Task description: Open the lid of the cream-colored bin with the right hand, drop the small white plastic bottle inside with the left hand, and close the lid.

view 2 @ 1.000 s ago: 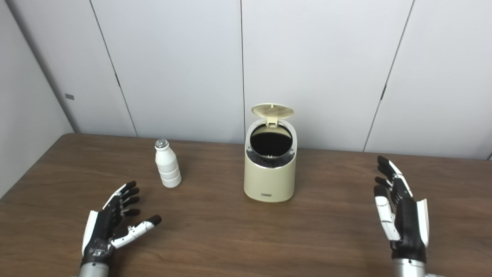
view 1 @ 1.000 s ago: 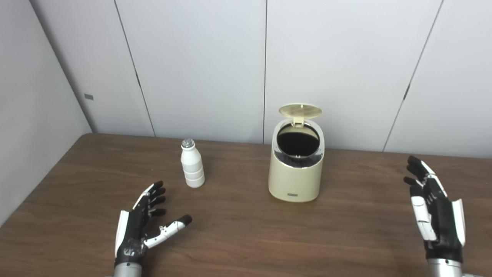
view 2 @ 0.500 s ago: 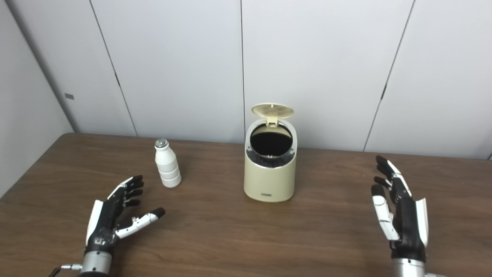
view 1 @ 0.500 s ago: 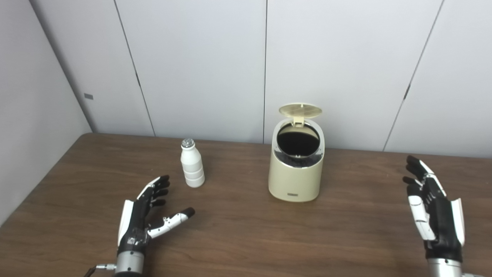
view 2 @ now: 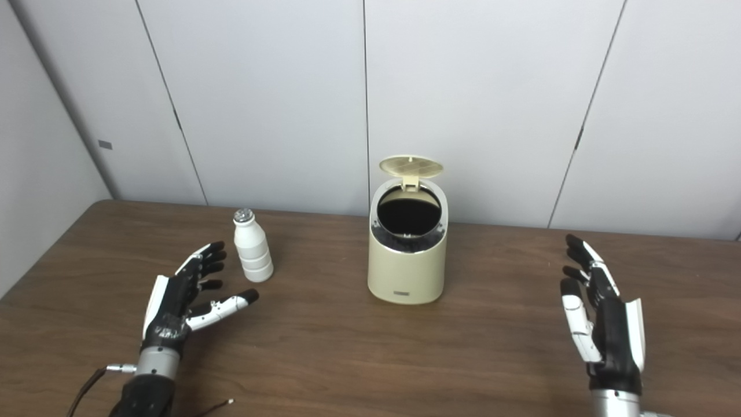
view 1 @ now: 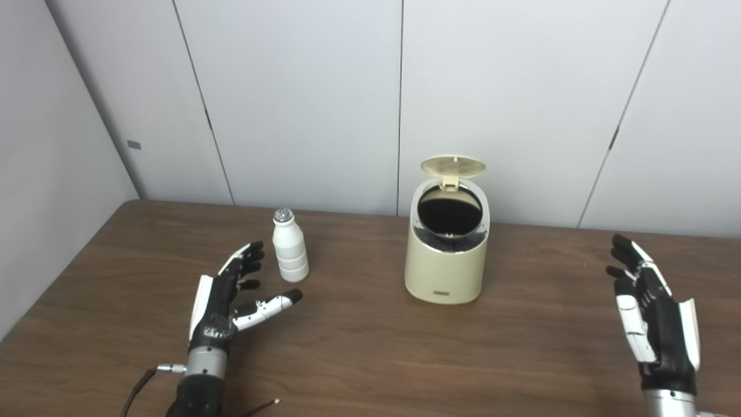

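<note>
Fingers (view 1: pixel 246 262) of left hand (view 1: pixel 223 304) spread, empty, just beside small white plastic bottle (view 1: pixel 289 247) (upright on brown wooden table (view 1: pixel 359 347), not touching). Right hand (view 1: pixel 654 321) open too, well apart from cream-colored round bin (view 1: pixel 446 255); round hinged lid (view 1: pixel 452 166) up.

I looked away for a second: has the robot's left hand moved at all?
Yes. The left hand has slid forward across the table toward the white bottle, which stands where it was; open fingers now beside it.
</note>
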Controlling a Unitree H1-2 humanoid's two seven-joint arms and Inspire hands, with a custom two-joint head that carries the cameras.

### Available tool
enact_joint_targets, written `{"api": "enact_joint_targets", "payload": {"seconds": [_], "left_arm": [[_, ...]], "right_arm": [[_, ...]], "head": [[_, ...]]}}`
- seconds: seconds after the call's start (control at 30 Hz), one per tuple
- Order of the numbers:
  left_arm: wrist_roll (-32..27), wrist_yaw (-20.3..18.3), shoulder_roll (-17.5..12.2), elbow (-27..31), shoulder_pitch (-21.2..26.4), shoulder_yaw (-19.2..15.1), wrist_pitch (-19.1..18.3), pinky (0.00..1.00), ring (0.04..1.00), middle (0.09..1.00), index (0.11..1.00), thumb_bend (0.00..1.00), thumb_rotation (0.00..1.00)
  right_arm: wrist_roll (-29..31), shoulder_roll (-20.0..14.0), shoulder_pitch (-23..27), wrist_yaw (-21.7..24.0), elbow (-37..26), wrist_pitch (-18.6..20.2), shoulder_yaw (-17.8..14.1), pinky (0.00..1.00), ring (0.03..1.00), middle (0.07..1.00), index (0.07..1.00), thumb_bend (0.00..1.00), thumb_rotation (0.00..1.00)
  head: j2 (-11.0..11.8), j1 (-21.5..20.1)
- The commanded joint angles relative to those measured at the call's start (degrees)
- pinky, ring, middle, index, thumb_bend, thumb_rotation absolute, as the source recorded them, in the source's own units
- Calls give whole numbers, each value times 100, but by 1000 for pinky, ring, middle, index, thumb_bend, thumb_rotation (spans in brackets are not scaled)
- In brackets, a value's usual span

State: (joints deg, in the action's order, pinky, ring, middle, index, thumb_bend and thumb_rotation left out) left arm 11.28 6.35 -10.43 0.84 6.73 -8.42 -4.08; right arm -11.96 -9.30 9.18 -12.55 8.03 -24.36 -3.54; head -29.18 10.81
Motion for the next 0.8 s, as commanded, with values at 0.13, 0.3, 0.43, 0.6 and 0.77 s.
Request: {"api": "enact_joint_targets", "payload": {"seconds": [0.13, 0.3, 0.43, 0.6, 0.77], "left_arm": [[95, 53, -138, -50, 430, 23, -33, 697, 816, 838, 853, 1000, 279], [349, 138, -164, -255, 628, 140, -71, 686, 806, 827, 842, 1000, 306], [305, 118, -139, -345, 728, 146, -76, 697, 810, 829, 843, 1000, 299], [380, 127, -145, -412, 831, 207, -113, 690, 801, 821, 840, 1000, 317], [425, 135, -147, -424, 892, 256, -166, 679, 793, 814, 841, 1000, 315]], "right_arm": [[-106, -77, -127, 20, 105, -179, -20, 760, 854, 863, 838, 232, 904], [-54, -90, -123, 30, 156, -221, -14, 768, 856, 864, 834, 248, 894], [-147, -90, -127, -2, 155, -205, -19, 760, 854, 863, 830, 245, 894], [-100, -54, -134, 25, 134, -175, -23, 763, 856, 866, 830, 244, 882], [-84, -40, -139, 43, 105, -138, -24, 774, 860, 867, 835, 246, 898]], "head": [[-7, 7], [-7, 7], [-7, 7], [38, -18], [46, -26]]}}
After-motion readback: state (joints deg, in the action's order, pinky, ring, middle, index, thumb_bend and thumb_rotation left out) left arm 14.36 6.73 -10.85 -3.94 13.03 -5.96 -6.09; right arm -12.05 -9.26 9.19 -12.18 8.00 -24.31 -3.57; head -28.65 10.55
